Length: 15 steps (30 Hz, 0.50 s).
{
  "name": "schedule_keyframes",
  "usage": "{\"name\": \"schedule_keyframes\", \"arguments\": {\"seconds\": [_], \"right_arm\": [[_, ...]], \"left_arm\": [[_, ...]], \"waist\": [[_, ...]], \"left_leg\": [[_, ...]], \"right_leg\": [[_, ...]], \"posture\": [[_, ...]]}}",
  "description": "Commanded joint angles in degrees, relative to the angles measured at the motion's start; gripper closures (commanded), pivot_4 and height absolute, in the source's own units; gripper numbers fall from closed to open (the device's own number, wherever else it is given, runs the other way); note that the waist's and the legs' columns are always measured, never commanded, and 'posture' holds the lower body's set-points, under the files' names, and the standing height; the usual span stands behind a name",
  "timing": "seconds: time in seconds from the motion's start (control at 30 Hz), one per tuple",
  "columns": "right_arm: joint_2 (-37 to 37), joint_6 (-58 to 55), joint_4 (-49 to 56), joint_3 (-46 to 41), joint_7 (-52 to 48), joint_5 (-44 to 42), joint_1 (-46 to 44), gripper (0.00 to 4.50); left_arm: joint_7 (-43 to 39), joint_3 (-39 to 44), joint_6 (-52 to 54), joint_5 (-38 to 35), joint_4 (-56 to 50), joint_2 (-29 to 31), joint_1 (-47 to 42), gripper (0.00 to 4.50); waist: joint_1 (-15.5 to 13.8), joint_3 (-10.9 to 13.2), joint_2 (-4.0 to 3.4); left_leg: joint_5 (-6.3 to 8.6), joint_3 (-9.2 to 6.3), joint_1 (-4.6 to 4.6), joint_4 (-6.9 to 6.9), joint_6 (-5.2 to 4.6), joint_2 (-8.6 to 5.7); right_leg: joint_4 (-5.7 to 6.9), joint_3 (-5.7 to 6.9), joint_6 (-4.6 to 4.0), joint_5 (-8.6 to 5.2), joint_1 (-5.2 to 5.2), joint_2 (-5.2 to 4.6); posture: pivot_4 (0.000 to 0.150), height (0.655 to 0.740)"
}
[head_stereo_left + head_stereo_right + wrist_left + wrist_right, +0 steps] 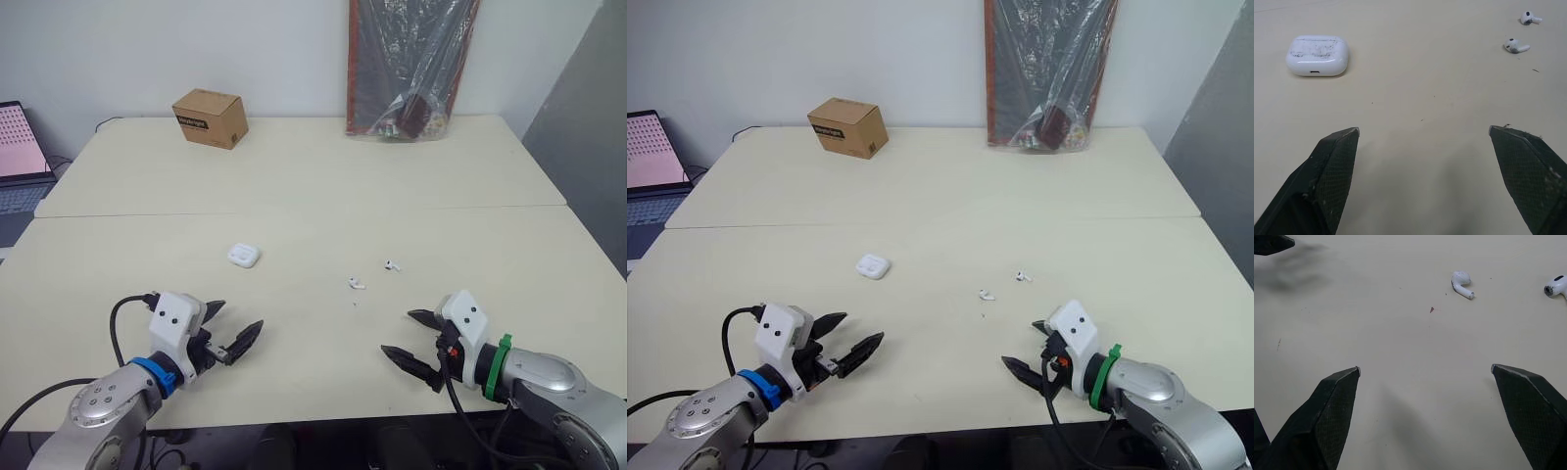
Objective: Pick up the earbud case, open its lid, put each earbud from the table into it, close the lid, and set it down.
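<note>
A white earbud case [243,256] lies shut on the cream table [294,166], left of centre. Two white earbuds rest to its right: one earbud [356,284] nearer the front, the other earbud [392,264] a little farther back and right. My left gripper [238,327] hovers open near the front edge, short of the case [1316,55], with nothing between its fingers. My right gripper [410,337] is open too, near the front edge, just short of the earbuds [1462,284].
A cardboard box [209,117] stands at the back left. A plastic-wrapped red and black package [409,69] leans on the wall at the back right. A laptop [20,157] sits beyond the table's left edge.
</note>
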<state>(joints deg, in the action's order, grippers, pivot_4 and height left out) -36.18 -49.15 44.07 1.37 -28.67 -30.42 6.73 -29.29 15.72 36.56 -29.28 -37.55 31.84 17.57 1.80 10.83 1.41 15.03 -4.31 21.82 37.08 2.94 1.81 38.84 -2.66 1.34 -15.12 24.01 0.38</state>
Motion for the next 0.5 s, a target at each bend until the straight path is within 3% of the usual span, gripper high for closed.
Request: {"name": "schedule_keyframes", "arguments": {"seconds": [0.03,0.3,0.5], "right_arm": [[-0.53,0.59,2.56,-0.86,-0.61,-1.04,-0.24,0.0],[-0.6,1.63,2.55,-0.15,-1.93,-0.91,-1.05,0.0],[-4.59,1.45,2.52,-0.26,-6.84,-2.01,-8.69,0.0]], "left_arm": [[0.2,1.03,-0.54,-0.77,-0.73,0.02,-0.36,0.03],[1.86,0.73,4.02,-0.89,0.18,1.0,-4.18,0.03],[1.92,1.04,12.03,-3.32,6.3,4.52,-16.73,0.03]], "waist": [[0.0,0.0,0.0],[0.0,0.0,0.0],[0.01,0.0,0.02]], "left_leg": [[0.0,0.0,0.0,0.0,0.0,0.0],[0.0,0.0,0.0,0.0,0.0,0.0],[-0.01,-0.05,-0.02,0.07,0.0,-0.01]], "right_leg": [[0.0,0.0,0.0,0.0,0.0,0.0],[0.01,0.01,0.02,0.01,0.0,0.0],[0.07,0.06,0.05,0.03,-0.02,0.03]], "posture": [[0.15,0.74],[0.15,0.74],[0.15,0.74]]}}
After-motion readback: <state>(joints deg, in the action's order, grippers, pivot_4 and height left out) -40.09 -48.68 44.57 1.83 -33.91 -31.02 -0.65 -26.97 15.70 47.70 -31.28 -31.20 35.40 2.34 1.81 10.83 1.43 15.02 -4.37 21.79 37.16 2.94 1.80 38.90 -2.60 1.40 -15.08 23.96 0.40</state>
